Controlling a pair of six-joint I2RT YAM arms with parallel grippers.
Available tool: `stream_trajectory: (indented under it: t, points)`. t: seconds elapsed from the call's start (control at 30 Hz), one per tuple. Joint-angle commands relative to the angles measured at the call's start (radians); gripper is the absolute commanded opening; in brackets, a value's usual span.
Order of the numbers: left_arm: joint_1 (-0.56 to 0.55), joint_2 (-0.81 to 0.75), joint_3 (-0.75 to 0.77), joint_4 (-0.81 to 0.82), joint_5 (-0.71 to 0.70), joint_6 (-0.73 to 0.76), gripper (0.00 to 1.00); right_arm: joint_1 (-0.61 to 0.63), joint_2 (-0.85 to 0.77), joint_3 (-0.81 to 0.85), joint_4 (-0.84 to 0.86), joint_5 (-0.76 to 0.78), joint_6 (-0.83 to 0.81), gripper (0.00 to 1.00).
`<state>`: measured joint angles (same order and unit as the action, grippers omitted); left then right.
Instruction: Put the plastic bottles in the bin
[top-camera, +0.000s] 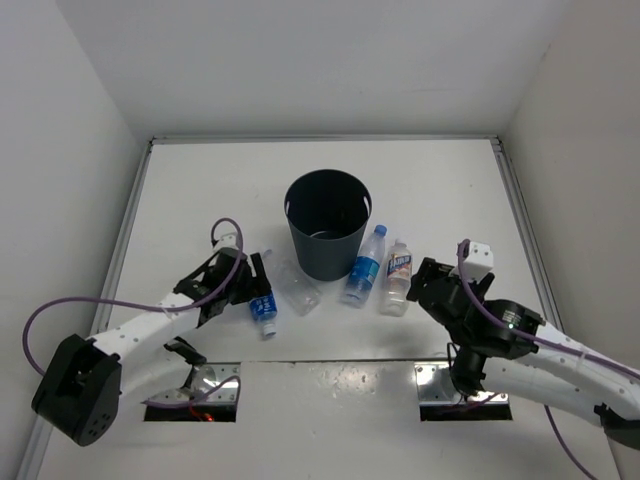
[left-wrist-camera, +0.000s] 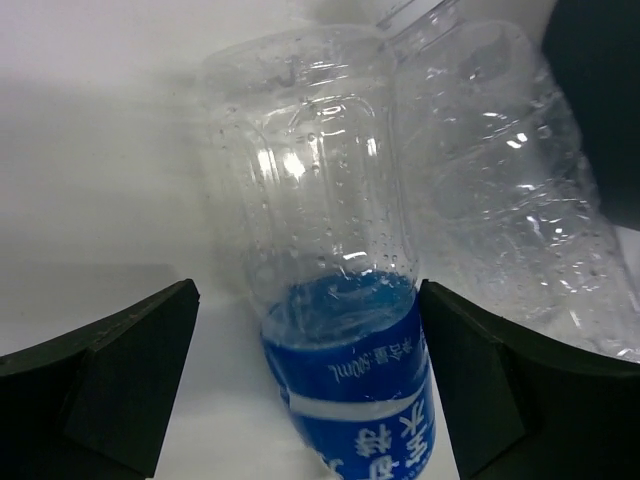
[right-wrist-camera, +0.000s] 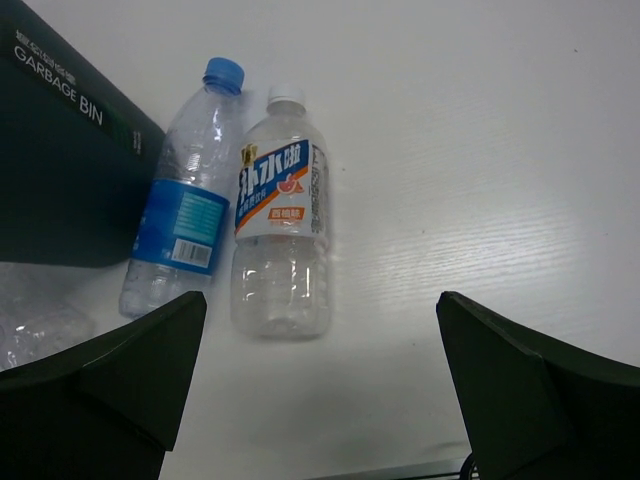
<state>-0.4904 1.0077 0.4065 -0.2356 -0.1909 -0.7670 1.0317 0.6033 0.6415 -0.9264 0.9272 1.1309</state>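
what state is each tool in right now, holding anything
Left tool: open, straddling the blue-label bottle, not gripping it.
Right tool: open, holding nothing.

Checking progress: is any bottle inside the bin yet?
No; all four bottles lie on the table outside the bin.

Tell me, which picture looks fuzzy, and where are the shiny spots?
Left wrist view: the blue-labelled clear plastic bottle sits very close, its label letters fuzzy, white glints on its ribs. Right wrist view: sharp, the white-blue-labelled clear plastic bottle reads clearly. Top view: even light, the round dark plastic bin shadowy inside.
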Motion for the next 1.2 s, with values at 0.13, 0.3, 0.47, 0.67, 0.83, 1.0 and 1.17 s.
stream_trajectory:
  t: [0.13, 0.3, 0.47, 0.67, 0.83, 1.0, 1.17]
  points:
    - [-0.010, 0.112, 0.038, 0.039, 0.014, 0.029, 0.81, 0.025, 0.053, 0.014, -0.019, 0.084, 0.049, 1.00]
    - [-0.010, 0.127, 0.077, 0.021, 0.001, 0.048, 0.64, 0.034, 0.053, -0.013, 0.011, 0.084, 0.049, 1.00]
    - [0.025, 0.066, 0.144, -0.060, -0.100, 0.066, 0.61, 0.034, 0.053, -0.013, 0.002, 0.094, 0.067, 1.00]
    - [0.058, -0.040, 0.336, -0.091, -0.171, 0.055, 0.60, 0.097, 0.072, -0.013, -0.041, 0.119, 0.128, 1.00]
    - [0.058, 0.032, 0.717, -0.091, -0.249, 0.113, 0.55, 0.137, 0.072, -0.013, -0.051, 0.142, 0.153, 1.00]
    - [0.000, 0.184, 1.023, -0.051, -0.309, 0.218, 0.52, 0.137, 0.081, -0.013, -0.051, 0.142, 0.153, 1.00]
    - [-0.146, 0.279, 1.135, 0.088, -0.381, 0.345, 0.52, 0.165, 0.072, -0.013, -0.078, 0.163, 0.187, 1.00]
